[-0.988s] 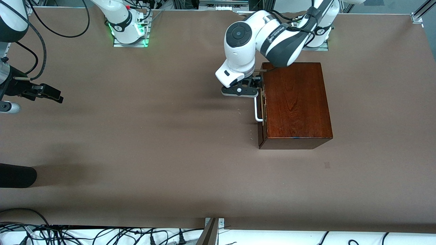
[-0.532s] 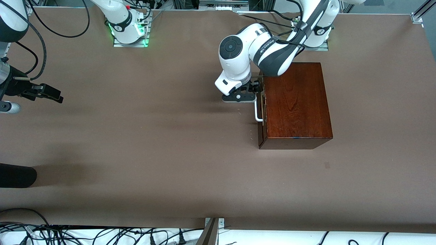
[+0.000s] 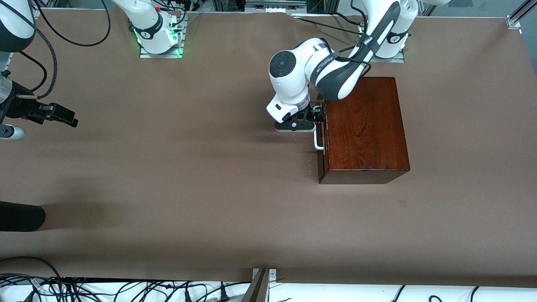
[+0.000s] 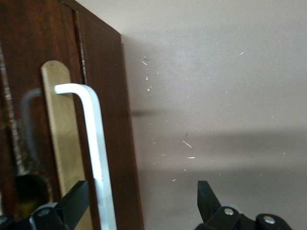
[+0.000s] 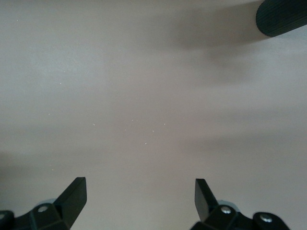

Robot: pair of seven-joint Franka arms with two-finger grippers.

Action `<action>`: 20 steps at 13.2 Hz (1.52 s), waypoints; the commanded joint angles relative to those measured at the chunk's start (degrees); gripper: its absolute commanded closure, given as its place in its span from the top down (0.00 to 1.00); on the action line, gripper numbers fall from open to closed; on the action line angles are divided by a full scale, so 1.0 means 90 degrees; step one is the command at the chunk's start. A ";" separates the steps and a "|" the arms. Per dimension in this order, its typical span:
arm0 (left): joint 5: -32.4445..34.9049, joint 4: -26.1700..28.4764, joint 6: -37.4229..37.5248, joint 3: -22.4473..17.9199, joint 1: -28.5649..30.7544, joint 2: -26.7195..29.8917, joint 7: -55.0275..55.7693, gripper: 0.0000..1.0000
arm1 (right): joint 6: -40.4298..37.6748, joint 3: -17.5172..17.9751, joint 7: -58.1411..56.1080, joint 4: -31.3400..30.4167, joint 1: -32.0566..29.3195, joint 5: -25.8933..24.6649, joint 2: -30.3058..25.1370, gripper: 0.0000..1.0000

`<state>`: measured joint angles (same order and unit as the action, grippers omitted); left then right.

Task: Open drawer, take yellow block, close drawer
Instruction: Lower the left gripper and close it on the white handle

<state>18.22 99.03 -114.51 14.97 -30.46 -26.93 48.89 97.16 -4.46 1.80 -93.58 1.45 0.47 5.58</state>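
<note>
The dark reddish-brown wooden box [image 3: 365,126] stands toward the left arm's end of the table. Its drawer [image 3: 322,161] is shut, so the yellow block is hidden. The white loop handle [image 3: 317,141] sits on the drawer's dark front panel [image 4: 103,96]. My left gripper [image 3: 317,117] is in front of the drawer, open. In the left wrist view the handle [image 4: 96,143] runs between the left gripper's [image 4: 141,201] fingertips, close to one finger [image 4: 74,201] and untouched by the other. My right gripper [image 3: 63,115] waits open over bare table at the right arm's end, nothing between its fingers [image 5: 72,196].
A black cylinder [image 3: 21,216] pokes in at the table's edge near the right arm's end, also in the right wrist view [image 5: 283,17]. A brass plate [image 4: 62,139] backs the handle. Brown table cover [image 3: 188,167] stretches between the arms.
The left arm has slid along the drawer front toward the front camera, bringing its open gripper onto the handle. The right arm has not moved.
</note>
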 commanded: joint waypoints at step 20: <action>0.0076 -0.0367 -0.0988 -0.0237 -0.0648 -0.0522 0.0612 1.00 | -0.0122 0.0046 -0.0092 0.0085 -0.0014 0.0104 0.0015 1.00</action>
<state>21.05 100.05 -122.72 13.06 -33.29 -28.80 52.38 97.02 -4.21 1.79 -93.58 1.54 0.47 5.59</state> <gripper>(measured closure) 0.000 0.000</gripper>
